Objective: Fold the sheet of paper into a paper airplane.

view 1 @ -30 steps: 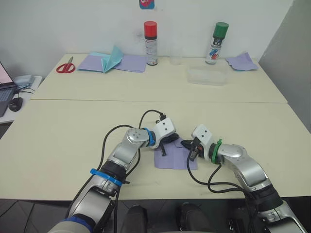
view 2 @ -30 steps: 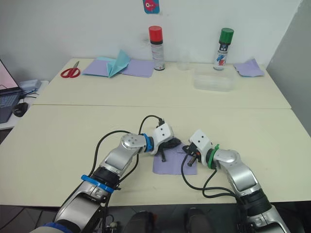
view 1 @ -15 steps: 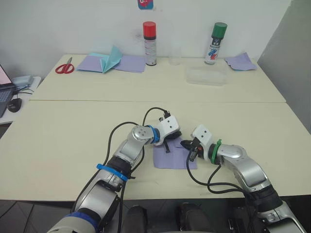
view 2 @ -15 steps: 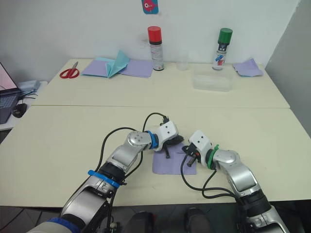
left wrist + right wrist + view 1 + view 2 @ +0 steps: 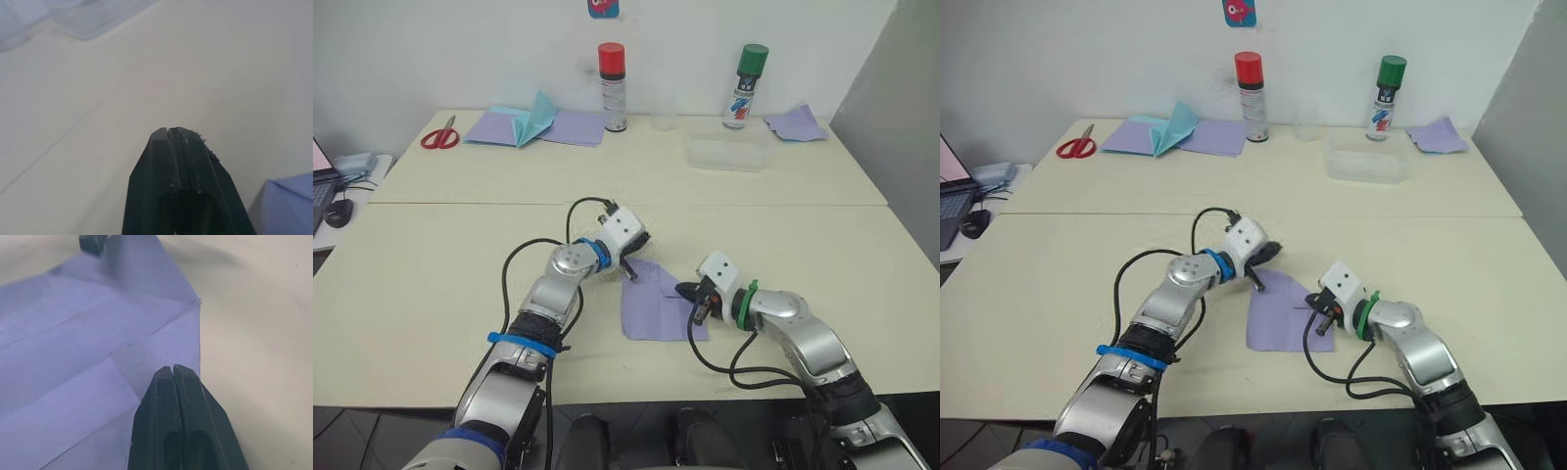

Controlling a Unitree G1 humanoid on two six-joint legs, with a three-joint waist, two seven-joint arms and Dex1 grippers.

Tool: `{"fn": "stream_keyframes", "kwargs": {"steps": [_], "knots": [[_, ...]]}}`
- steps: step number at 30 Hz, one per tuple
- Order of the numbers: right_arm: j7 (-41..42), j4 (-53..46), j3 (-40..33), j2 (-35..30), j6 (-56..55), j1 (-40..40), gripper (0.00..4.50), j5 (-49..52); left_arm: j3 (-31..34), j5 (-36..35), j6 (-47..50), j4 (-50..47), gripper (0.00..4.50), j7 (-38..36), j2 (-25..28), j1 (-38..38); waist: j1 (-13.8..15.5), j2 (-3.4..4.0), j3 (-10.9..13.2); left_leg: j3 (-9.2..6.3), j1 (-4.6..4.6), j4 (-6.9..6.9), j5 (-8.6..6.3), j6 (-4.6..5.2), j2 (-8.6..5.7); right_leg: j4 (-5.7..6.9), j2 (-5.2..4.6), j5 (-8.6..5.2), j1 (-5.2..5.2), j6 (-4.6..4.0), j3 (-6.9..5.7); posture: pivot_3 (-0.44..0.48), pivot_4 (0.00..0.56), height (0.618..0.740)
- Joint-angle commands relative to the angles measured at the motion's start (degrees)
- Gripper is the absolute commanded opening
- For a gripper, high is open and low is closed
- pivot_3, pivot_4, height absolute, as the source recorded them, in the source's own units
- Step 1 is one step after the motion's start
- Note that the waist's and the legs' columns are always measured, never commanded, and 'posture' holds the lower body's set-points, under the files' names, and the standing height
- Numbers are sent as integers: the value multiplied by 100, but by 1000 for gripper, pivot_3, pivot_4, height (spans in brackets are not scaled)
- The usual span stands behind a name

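A: What changed on the tabletop [image 5: 431,264]?

B: The left gripper [image 5: 628,271] has pulled back off the sheet of paper [image 5: 656,305]. Its jaws are pressed together, empty, at the sheet's far left corner. A moment ago they lay over the sheet's upper middle.

A: And the right gripper [image 5: 695,305]?

B: Same place as before, jaws together, tip on the sheet's right edge, pinning it. The sheet lies flat between the two sets of jaws, creased, one far corner folded in.

A: Meaning?

B: Likely a crease just pressed; most folds remain, no airplane shape yet.

A: Any writing?

B: The red-capped spray can [image 5: 613,86] and green-capped spray can [image 5: 745,86], far beyond both jaws, carry labels too small to read.
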Motion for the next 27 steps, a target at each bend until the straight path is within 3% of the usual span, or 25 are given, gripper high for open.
{"fn": "stream_keyframes", "kwargs": {"steps": [1,7,12,20,27], "knots": [[-35,235,128,54,80,7,0,-115,496,-708,691,-986,1389,-144,98,307,-21,0,0,-1,1,0,0,0,1,1,0,0,0,0,-1,0,150,740],[-12,293,136,75,48,-29,0,-137,742,-1536,2235,-2477,3297,-279,357,1151,-60,0,0,-5,9,0,0,-1,4,6,0,0,3,0,-2,0,150,740],[14,329,152,62,17,-57,0,-145,493,-1692,2992,-2954,3297,-282,538,1584,-70,0,0,-3,12,0,0,0,2,5,-3,0,4,0,0,0,150,740],[44,322,178,50,-19,-56,0,-156,257,-1611,2928,-2901,3297,-164,450,1727,-69,0,0,-3,14,-1,0,0,3,5,-3,-1,4,-2,2,0,150,740],[35,268,177,56,-9,-6,0,-171,168,-1555,2787,-2912,1140,-213,536,1709,-69,0,0,-2,14,-2,0,0,3,4,-3,-2,3,-4,4,0,150,740]]}}
